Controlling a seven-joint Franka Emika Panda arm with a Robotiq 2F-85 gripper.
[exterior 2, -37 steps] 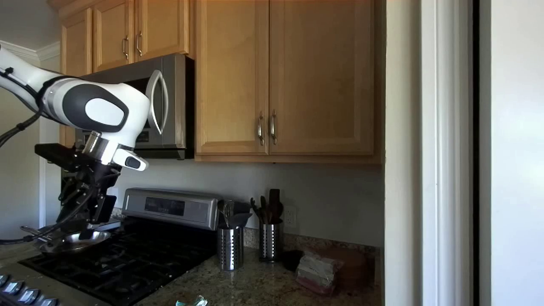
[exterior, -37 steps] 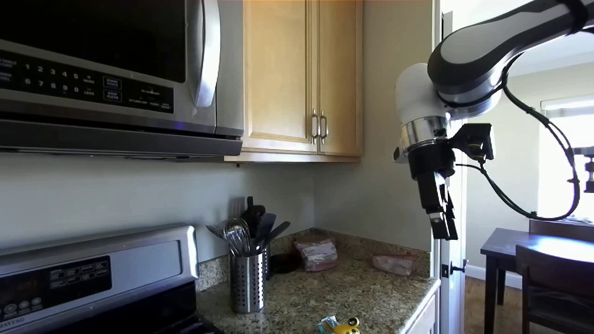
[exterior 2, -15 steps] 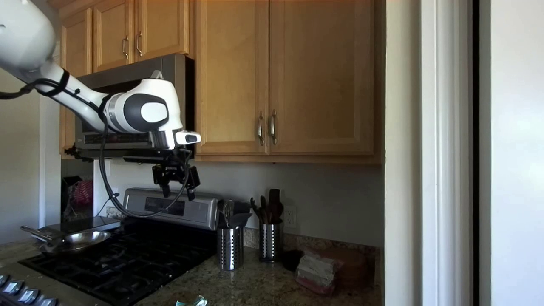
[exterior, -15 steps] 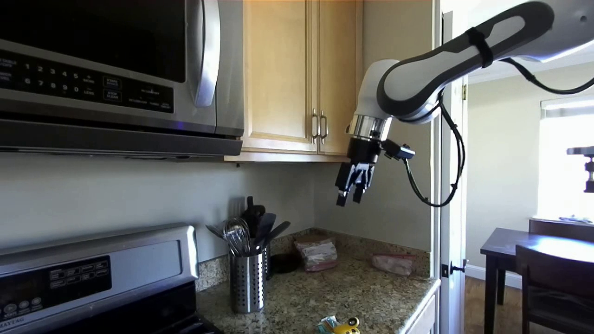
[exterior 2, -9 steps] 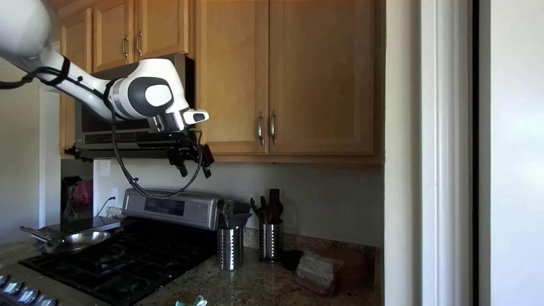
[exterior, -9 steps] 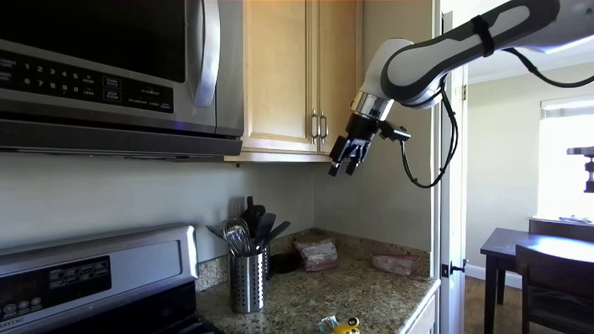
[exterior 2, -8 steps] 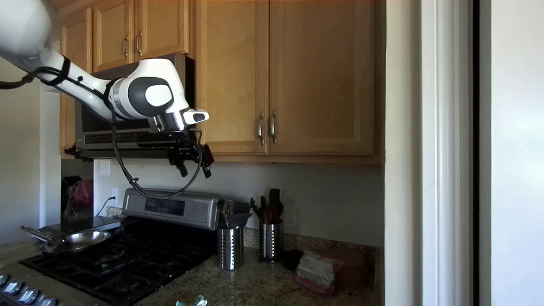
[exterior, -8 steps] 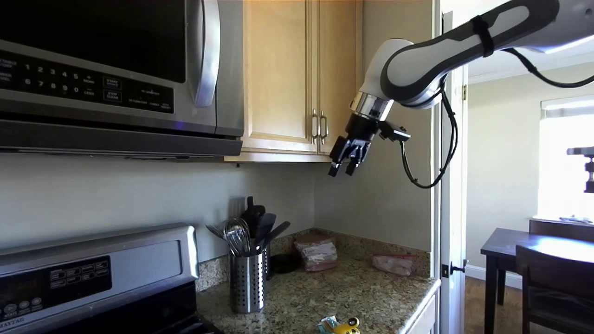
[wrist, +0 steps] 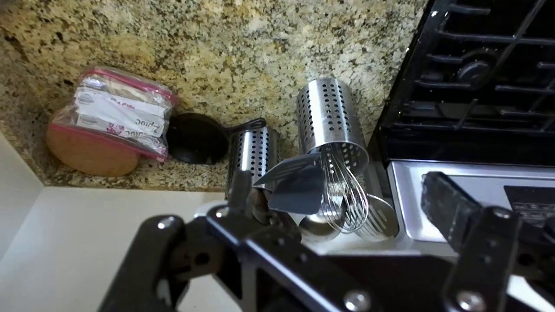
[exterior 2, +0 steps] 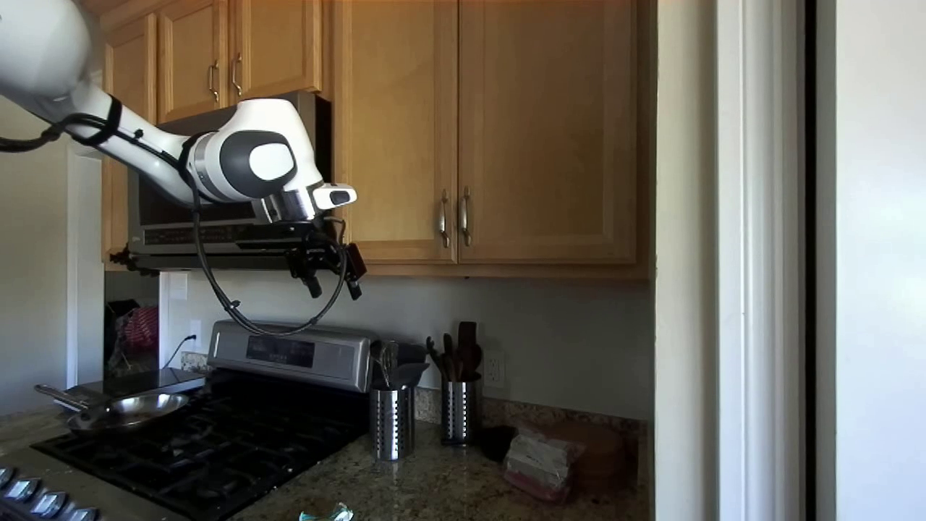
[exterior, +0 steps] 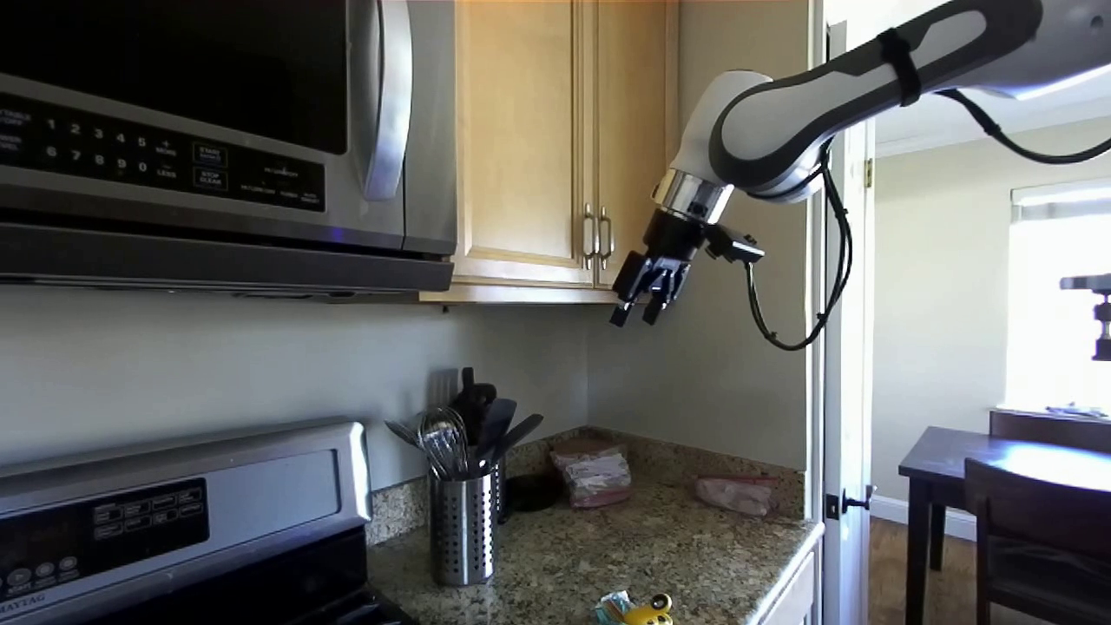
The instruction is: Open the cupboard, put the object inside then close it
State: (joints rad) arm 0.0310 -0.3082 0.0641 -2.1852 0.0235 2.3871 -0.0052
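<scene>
I had one gripper (exterior: 634, 316) in view, its two fingers (wrist: 446, 207) standing well apart, hanging near the lower edge of the cupboard (exterior: 525, 139) in an exterior view; whether they touched, I couldn't tell. On my wrist view I counted two perforated steel canisters (wrist: 331, 112) and one wire whisk (wrist: 349, 197). The granite counter (exterior: 668, 547) carried two plastic bags (exterior: 594, 476) and one yellow item (exterior: 647, 614), partly cut off by the frame, that I couldn't identify. I also counted one microwave (exterior: 200, 113), one stove (exterior 2: 224, 427) and one steel pan (exterior 2: 137, 411).

The cupboard was mounted above the counter, right next to the microwave, in both exterior views. It had two doors (exterior 2: 396, 130), both closed, and two slim silver handles (exterior 2: 443, 218), set upright side by side at the bottom of the meeting edges. The wood was light maple with a framed panel (exterior 2: 542, 130) on each door, warm yellow where light fell on it and browner in shade. Its top ran past my frame.
</scene>
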